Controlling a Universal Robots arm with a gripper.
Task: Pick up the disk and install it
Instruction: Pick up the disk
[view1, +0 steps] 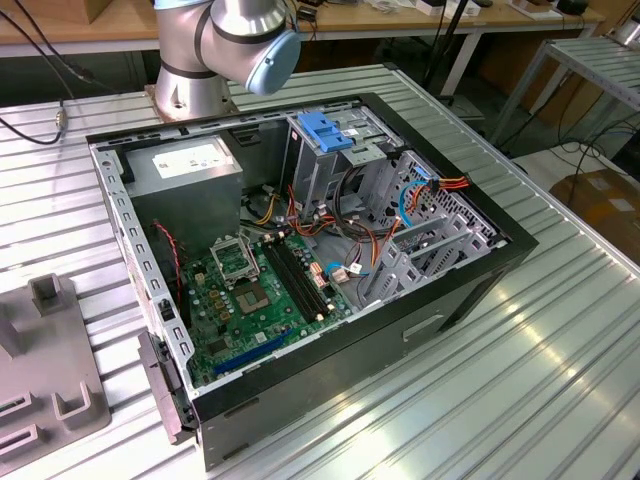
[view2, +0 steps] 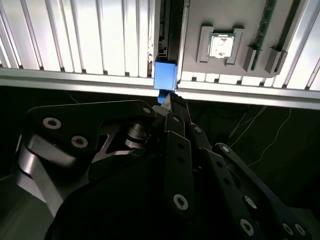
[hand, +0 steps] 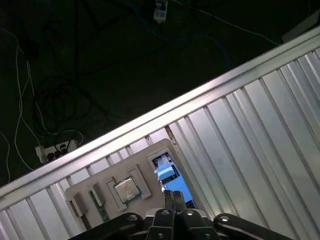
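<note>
Blue plastic meets my jaws (view2: 169, 100), pressed together; whether they nip the disk (view2: 165, 75) I cannot tell. It stands on edge in the grey tray (view2: 225, 12) at the bench (view2: 100, 40) rim. Lift straight, I judge, without twisting. The second wrist view gives that edge; the exterior view, the open computer case (view1: 450, 300).

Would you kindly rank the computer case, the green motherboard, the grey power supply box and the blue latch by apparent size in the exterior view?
1. computer case
2. green motherboard
3. grey power supply box, somewhat smaller, though it sits farther from the camera, so that gap is unsure
4. blue latch, smallest
</note>
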